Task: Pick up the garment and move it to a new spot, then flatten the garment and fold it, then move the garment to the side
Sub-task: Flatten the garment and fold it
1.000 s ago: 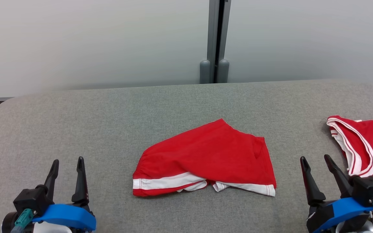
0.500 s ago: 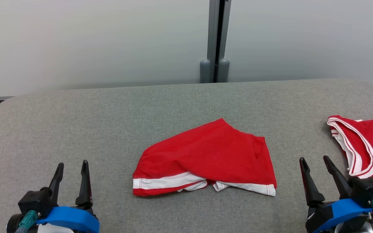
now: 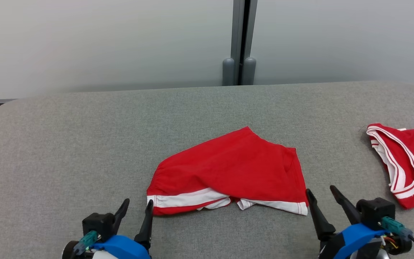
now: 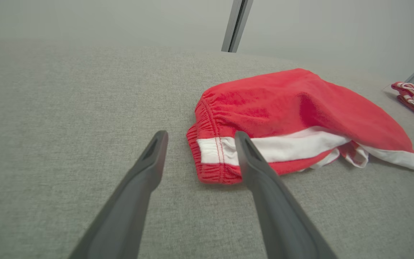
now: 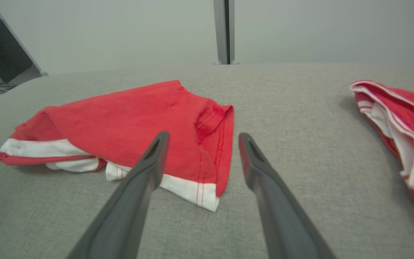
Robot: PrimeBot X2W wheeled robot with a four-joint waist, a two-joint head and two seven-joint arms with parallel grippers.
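Observation:
The garment (image 3: pixel 230 172) is a pair of red shorts with white trim, lying crumpled and half folded in the middle of the grey padded table (image 3: pixel 84 144). My left gripper (image 3: pixel 137 204) stands open just off the shorts' near left corner, where the elastic waistband (image 4: pixel 210 154) sits between my fingertips' line of sight. My right gripper (image 3: pixel 320 190) is open too, close to the near right corner with its white hem (image 5: pixel 192 190). Neither gripper touches the cloth.
A second red garment with white stripes (image 3: pixel 404 162) lies at the table's right edge, also seen as a red bundle (image 5: pixel 401 126) right of my right fingers. A grey wall with a vertical post (image 3: pixel 241 43) stands behind the table.
Both grippers have moved inward toward the shorts, the left one farthest, from the table's left side to the shorts' left corner. The head view has shifted slightly.

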